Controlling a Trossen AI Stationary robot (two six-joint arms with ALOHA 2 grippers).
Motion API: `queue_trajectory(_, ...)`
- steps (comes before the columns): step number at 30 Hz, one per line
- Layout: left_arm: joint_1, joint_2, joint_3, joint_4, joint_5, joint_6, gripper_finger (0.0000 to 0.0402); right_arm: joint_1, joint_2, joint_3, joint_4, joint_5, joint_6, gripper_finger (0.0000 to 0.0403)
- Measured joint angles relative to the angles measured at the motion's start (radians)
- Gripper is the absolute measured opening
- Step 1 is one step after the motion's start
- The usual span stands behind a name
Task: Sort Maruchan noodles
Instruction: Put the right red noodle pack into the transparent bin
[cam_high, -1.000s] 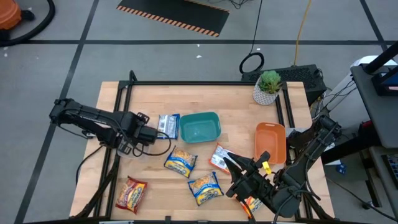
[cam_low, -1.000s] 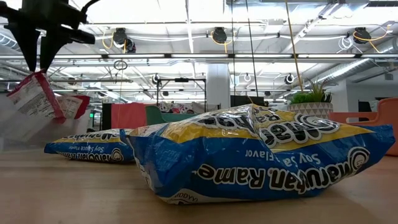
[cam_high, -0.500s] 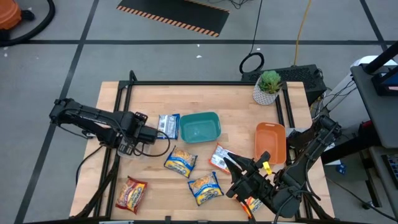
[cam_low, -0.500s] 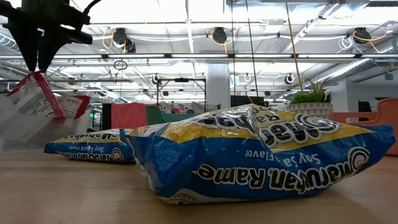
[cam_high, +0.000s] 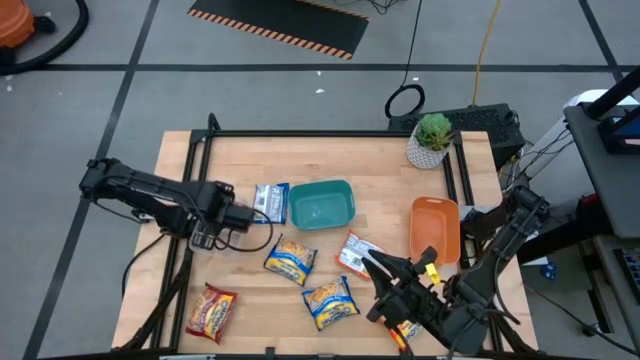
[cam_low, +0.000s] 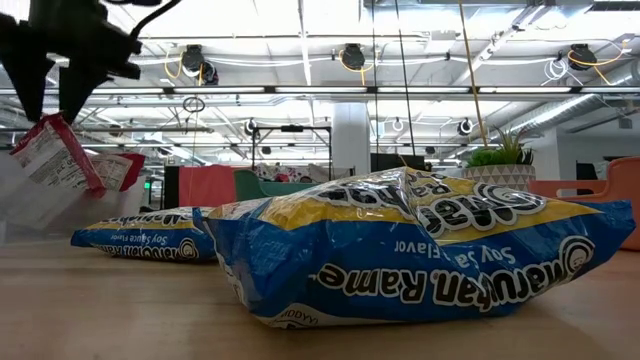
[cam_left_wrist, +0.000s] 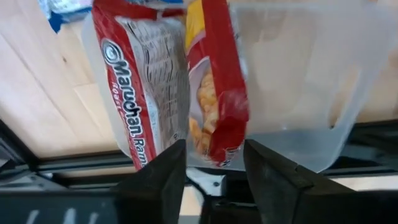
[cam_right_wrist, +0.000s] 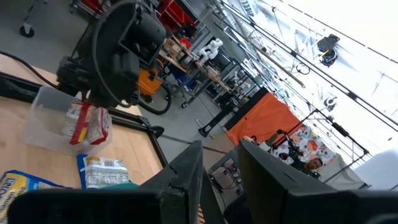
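1 red-and-yellow noodle packet (cam_high: 210, 310) flat near the front left corner of the table (cam_high: 380, 160). Further back on that side, left gripper (cam_high: 247, 212) poised over a clear tub (cam_left_wrist: 311, 93), fingers (cam_left_wrist: 158, 180) spread and released, with a gap either side of the upright red packet (cam_left_wrist: 217, 93) between them. Beside it in the tub, a 2nd red-and-white packet (cam_left_wrist: 140, 81), also on edge. Just right of the tub, a teal bin (cam_high: 322, 203). In front of the bin, 2 blue-and-yellow packets flat on the wood, one (cam_high: 290, 260) nearer the bin, the other (cam_high: 330, 300) closer to the front edge. Next along, a white-and-red packet (cam_high: 352, 255) lying just beside the tip of the right gripper (cam_high: 370, 260), high over the front right of the table; impossible to tell whether released or clenched. Under that arm, an orange packet (cam_high: 405, 330) partly hidden. Further right, an orange tray (cam_high: 435, 225), and behind it a potted plant (cam_high: 432, 138) near the back edge.
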Motion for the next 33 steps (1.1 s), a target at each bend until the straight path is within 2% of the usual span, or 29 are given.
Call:
queue_trajectory(3,0.000,0.000,-0.039,0.000,-0.012,0.006,0.0166,0.013,0.000,0.000,0.000,0.000,0.000,0.0098)
queue_trajectory(5,0.000,0.000,-0.054,0.000,-0.015,0.020,0.0149,0.019,0.000,0.000,0.000,0.000,0.000,0.0098)
queue_trajectory(13,0.000,-0.002,-0.058,0.001,-0.041,0.038,0.0012,0.018,0.000,0.000,0.000,0.000,0.000,0.0098)
queue_trajectory(20,-0.010,-0.003,-0.040,-0.001,-0.036,0.059,0.0005,0.011,0.000,0.000,0.000,0.000,-0.001,0.0098)
queue_trajectory(33,-0.009,-0.002,0.160,0.002,-0.024,0.158,0.0004,-0.009,0.000,0.000,0.000,0.000,-0.001,0.0098)
